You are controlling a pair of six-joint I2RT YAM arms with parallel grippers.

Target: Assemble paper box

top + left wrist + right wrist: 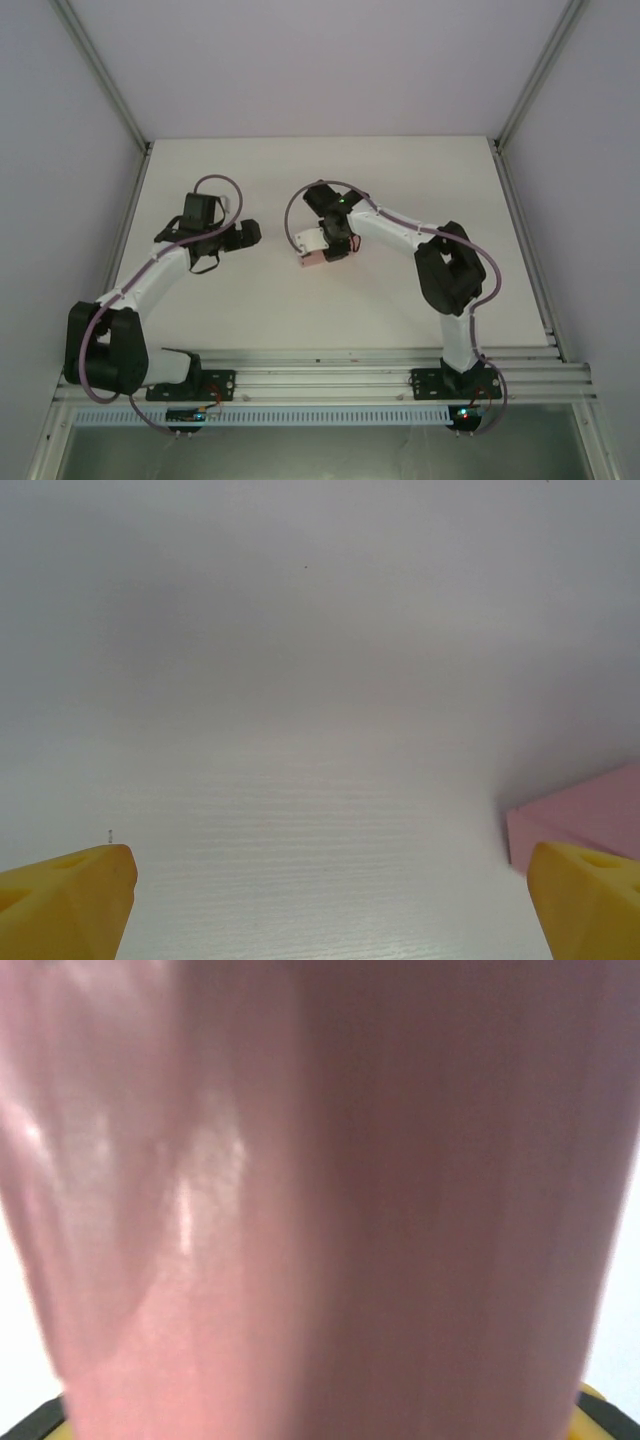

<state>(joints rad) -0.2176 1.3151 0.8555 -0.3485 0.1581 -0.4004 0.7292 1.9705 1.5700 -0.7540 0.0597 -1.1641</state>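
White matte table (200, 180), enclosed by pale walls (60, 150), with grooved aluminium rails (330, 375) along its near edge. In the top external view the far half of the surface lies bare. The left gripper (250, 233) sits left of centre, pointing at the small pink thin-card paper box (312, 258) with open table between them. The paper box is near the table's centre, at the right gripper (325, 245).

Left wrist view: the left gripper (330, 910) stands spread wide, its yellow wedge-shaped fingertips (70, 900) at the bottom corners over finely grained white laminate. One pink corner of the paper box (590, 810) enters at the right edge, just beyond the right-hand fingertip.

Right wrist view: smooth, faintly glossy pink card of the paper box (320, 1200) lies very close to the lens, blurred. Slivers of fingertips (22, 1430) flank it below. Whether they press the card cannot be told.
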